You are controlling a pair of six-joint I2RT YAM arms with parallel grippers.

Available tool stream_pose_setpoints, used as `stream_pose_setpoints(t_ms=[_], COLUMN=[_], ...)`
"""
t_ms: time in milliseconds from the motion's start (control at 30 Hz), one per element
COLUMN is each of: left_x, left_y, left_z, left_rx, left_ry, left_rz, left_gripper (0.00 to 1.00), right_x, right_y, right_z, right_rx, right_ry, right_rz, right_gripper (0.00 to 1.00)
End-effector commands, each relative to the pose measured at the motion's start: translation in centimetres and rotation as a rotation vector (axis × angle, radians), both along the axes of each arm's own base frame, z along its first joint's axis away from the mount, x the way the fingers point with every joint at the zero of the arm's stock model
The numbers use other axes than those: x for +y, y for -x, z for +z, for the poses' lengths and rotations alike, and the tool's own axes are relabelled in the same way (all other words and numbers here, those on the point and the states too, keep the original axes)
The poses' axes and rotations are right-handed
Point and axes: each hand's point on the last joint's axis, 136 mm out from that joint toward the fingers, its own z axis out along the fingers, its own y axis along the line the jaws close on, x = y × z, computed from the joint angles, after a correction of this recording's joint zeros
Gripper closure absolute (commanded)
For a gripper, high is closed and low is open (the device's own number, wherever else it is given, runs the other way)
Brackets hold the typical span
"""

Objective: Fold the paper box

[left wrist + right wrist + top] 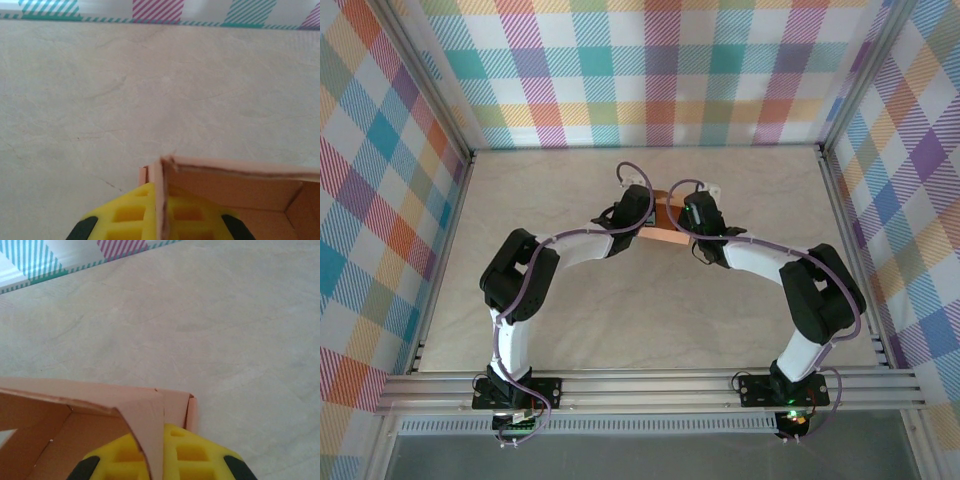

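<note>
The paper box (pixel 666 222), plain salmon-orange card, is held above the table (pixel 570 300) about midway across and somewhat nearer the far wall than the arms' bases, pinched from both sides between the two wrists. In the left wrist view the paper box (pixel 240 185) stands partly formed: an upright far wall with a doubled top edge, a floor of bare card below it, and a side wall coming toward the camera. The left gripper (pixel 159 207) is clamped on that side wall, whose thin edge runs straight down between the yellow pads (pixel 130 217). In the right wrist view the paper box (pixel 75 410) opens to the left, its inner walls and floor again bare card, with a folded corner tab at the right end; the right gripper (pixel 157 452) is closed on an angled flap of card that passes between its yellow pads (pixel 195 457). From above, the left gripper (pixel 634 208) and the right gripper (pixel 699 214) meet the box from opposite ends. Pale marbled tabletop lies open all round the box, bounded by checked walls (pixel 650 70) on three sides and by a metal rail (pixel 650 385) at the near edge
</note>
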Motion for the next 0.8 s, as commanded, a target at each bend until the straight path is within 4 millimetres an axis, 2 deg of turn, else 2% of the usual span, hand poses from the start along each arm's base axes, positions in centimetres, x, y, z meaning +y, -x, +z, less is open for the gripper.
stream_pose_setpoints(t_ms=[0, 367, 567, 700, 767], left_x=[-1.5, -1.0, -0.4, 0.1, 0.1], left_y=[1.7, 2.3, 2.8, 3.2, 3.3], left_z=[-2.0, -2.5, -2.7, -2.8, -2.9], left_rx=[0.058, 0.056, 0.037, 0.016, 0.013], left_ry=[0.010, 0.020, 0.036, 0.038, 0.033], left_rz=[-0.051, -0.041, -0.031, -0.022, -0.016], left_gripper=[1.00, 1.00, 1.00, 1.00, 1.00], right_x=[1.7, 1.7, 1.8, 2.5, 2.8], right_y=[0.4, 1.9, 2.9, 3.4, 3.7], right_z=[1.3, -0.7, -0.3, -0.3, 0.1], right_rx=[0.017, -0.020, -0.066, -0.086, -0.113], right_ry=[-0.114, -0.096, -0.102, -0.098, -0.093], right_rz=[0.007, 0.096, 0.143, 0.206, 0.237], right_gripper=[1.00, 1.00, 1.00, 0.93, 0.81])
